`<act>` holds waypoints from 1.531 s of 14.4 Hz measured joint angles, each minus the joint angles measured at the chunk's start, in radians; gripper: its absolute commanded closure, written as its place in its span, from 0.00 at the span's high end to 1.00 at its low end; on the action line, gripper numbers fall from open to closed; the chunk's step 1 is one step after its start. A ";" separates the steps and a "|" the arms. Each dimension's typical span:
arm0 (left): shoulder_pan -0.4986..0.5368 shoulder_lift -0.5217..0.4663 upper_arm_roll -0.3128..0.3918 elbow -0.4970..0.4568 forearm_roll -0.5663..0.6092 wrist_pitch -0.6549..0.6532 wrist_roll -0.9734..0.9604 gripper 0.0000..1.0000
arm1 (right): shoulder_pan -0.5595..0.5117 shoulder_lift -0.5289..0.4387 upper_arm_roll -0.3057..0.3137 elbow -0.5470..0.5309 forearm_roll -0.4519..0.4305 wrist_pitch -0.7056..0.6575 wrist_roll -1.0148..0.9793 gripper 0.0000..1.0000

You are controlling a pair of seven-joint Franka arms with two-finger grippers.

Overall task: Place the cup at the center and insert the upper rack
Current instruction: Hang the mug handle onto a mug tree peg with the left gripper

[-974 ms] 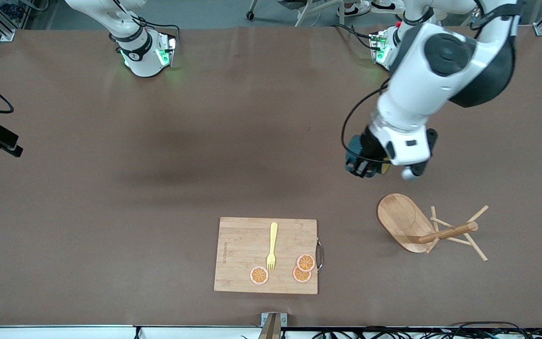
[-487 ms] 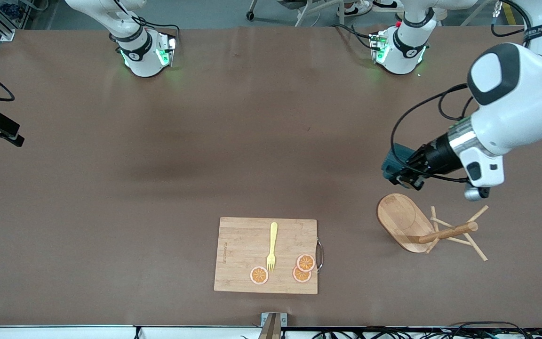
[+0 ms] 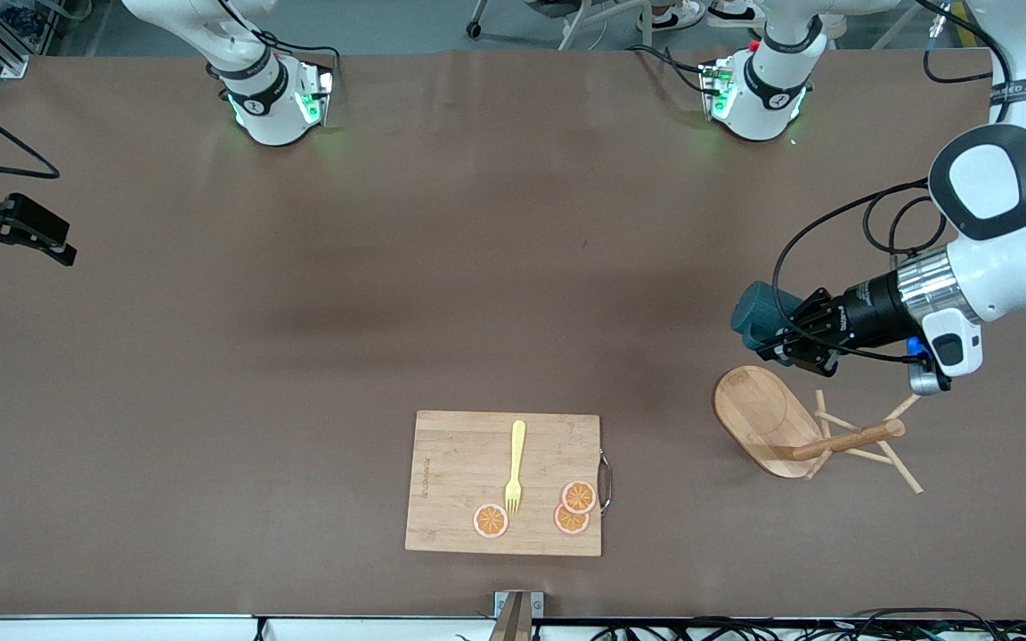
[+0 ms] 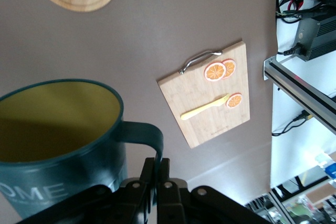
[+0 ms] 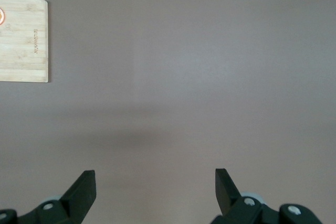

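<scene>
Brown matte table (image 3: pixel 442 267) spreads under both arms. At its left arm's end the left gripper (image 3: pixel 785 343) hangs in the air over bare table, beside the upper rack's base, its fingers (image 4: pixel 157 174) pinched shut on the small handle of the cup (image 3: pixel 755 313). That cup is a dark teal cylinder, mustard-yellow inside, with pale lettering on its wall; it is carried tipped on its side, its long axis roughly level, though which way the mouth faces is hard to judge from the front view.

Nearer the front camera, the upper rack (image 3: pixel 811 432) stands upright on the table: an oval bamboo base lying flat, a round post standing up, and thin pegs crossing it.

Toward the table's middle, a rectangular wooden cutting board (image 3: pixel 504 482) with a metal handle carries a yellow fork (image 3: pixel 515 465) and three orange slices (image 3: pixel 572 507).

Over the right arm's end, the right gripper (image 5: pixel 155 184) waits with its fingers spread wide, holding nothing.
</scene>
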 measured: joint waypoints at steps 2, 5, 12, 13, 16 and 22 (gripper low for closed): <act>0.005 0.018 0.000 0.000 -0.012 0.011 0.000 0.01 | -0.001 0.000 -0.007 -0.001 0.000 -0.003 0.000 1.00; 0.029 0.038 0.001 0.006 -0.013 0.022 0.003 0.01 | -0.001 0.000 -0.011 -0.008 0.000 -0.007 0.000 1.00; 0.075 0.102 0.001 0.085 -0.013 0.023 0.035 0.01 | 0.000 0.000 -0.009 -0.008 0.000 -0.003 0.000 1.00; 0.077 0.113 0.001 0.093 -0.013 0.023 0.036 0.02 | 0.000 0.000 -0.009 -0.008 0.000 -0.003 0.000 1.00; 0.080 0.143 0.001 0.111 -0.015 0.033 0.053 0.03 | 0.000 0.000 -0.008 -0.008 0.000 -0.001 0.000 1.00; 0.077 0.160 -0.006 0.145 -0.043 0.041 0.055 0.04 | 0.000 0.001 -0.009 -0.009 0.000 0.032 0.000 1.00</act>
